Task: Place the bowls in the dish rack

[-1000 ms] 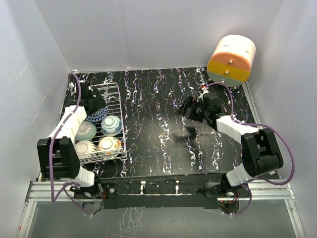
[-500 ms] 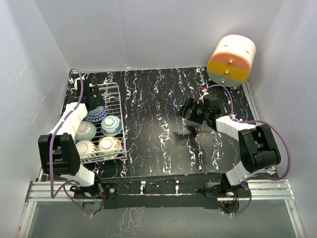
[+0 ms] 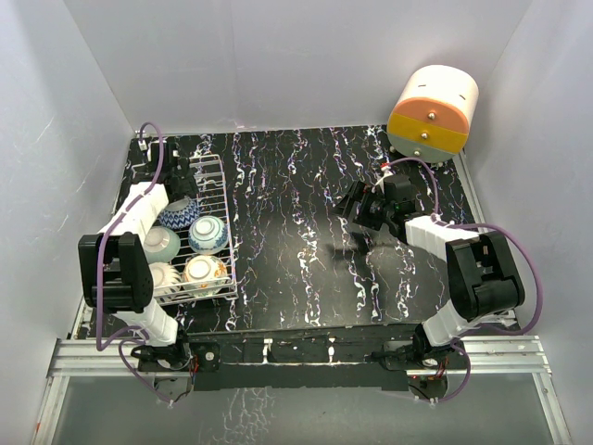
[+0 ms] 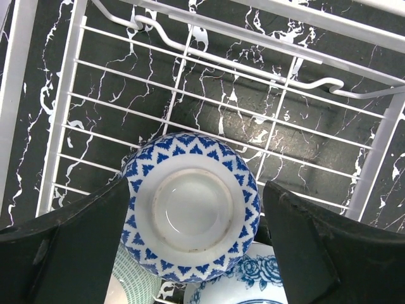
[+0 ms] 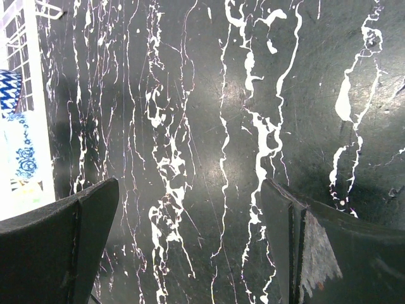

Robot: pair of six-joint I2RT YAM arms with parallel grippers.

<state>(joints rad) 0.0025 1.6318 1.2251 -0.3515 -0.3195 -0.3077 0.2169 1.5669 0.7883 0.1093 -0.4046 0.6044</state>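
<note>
The dish rack (image 3: pixel 225 222) stands at the table's left and holds several bowls. The blue-patterned bowl (image 3: pixel 180 214) lies upside down at the far end, resting against a blue-flowered bowl (image 3: pixel 208 234) and the mint-green bowl (image 3: pixel 159 244). The cream bowl (image 3: pixel 162 276) and the yellow bowl (image 3: pixel 204 271) sit nearer. My left gripper (image 3: pixel 179 184) hovers open over the rack's far end. In the left wrist view its gripper (image 4: pixel 196 185) has a finger on either side above the overturned bowl (image 4: pixel 192 206). My right gripper (image 3: pixel 350 206) hangs open over bare table with nothing between its fingers (image 5: pixel 63 247).
A round orange-and-cream drawer unit (image 3: pixel 433 111) stands in the far right corner. White walls close in the table on three sides. The rack's raised wire side (image 4: pixel 266 50) runs just beyond the left gripper. The rack's edge (image 5: pixel 28 95) shows at the left of the right wrist view.
The left gripper has drawn back toward the rack's far end, uncovering the blue-patterned bowl, which stays in the rack. The right gripper has shifted slightly.
</note>
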